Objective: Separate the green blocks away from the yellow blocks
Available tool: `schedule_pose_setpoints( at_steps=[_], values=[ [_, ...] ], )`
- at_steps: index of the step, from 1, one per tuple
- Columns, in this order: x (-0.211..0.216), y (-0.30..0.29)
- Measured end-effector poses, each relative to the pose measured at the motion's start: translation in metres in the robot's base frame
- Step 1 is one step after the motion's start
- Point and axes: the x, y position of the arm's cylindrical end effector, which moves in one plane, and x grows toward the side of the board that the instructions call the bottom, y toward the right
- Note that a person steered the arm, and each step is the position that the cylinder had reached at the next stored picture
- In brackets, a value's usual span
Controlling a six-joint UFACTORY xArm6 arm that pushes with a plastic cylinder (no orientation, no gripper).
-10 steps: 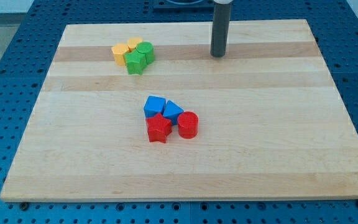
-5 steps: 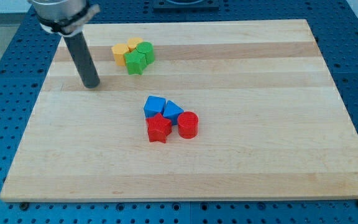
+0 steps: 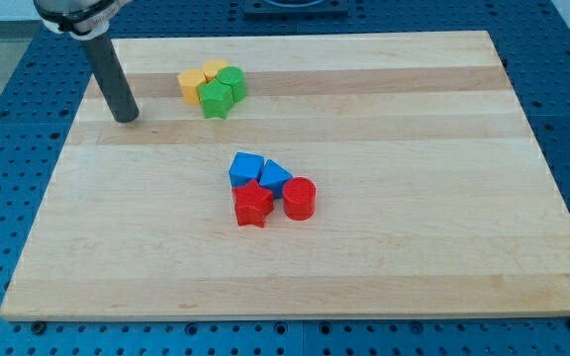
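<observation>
A pale wooden worktop [image 3: 384,247] lies on a blue pegboard, seen from above and in front. The arm has no fingers to open or close, only a straight dark rod; its tip [image 3: 127,118] rests on the worktop near the view's upper left, well to the left of the blocks and touching none of them. The rod leans slightly, its upper end toward the view's top left. Toward the view's top, left of centre, four small blocks sit packed together in one tight cluster: a yellow block [image 3: 192,84] on the left, a second yellow block [image 3: 214,69] behind it, a green cylinder [image 3: 232,80] on the right and a green star [image 3: 216,98] at the front. Each seems to touch its neighbours, with no gap visible between green and yellow. The cluster is squat, with no clear long axis; its green side faces the view's right and bottom, its yellow side the view's left and top. Near the middle of the worktop, well apart from that cluster, lies a second group: two blue blocks [image 3: 246,166] [image 3: 275,176], a red star [image 3: 253,204] and a red cylinder [image 3: 299,198]. As I judge it, the separating has not begun: both greens are yet to be pushed clear of the yellows, and the tip stands on the yellow side.
</observation>
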Motion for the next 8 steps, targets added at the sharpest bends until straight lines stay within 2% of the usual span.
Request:
schedule_pose_setpoints(
  at_steps=[3,7,8],
  values=[
    [-0.007,0.089],
    [-0.106,0.195],
    [-0.107,0.203]
  ],
)
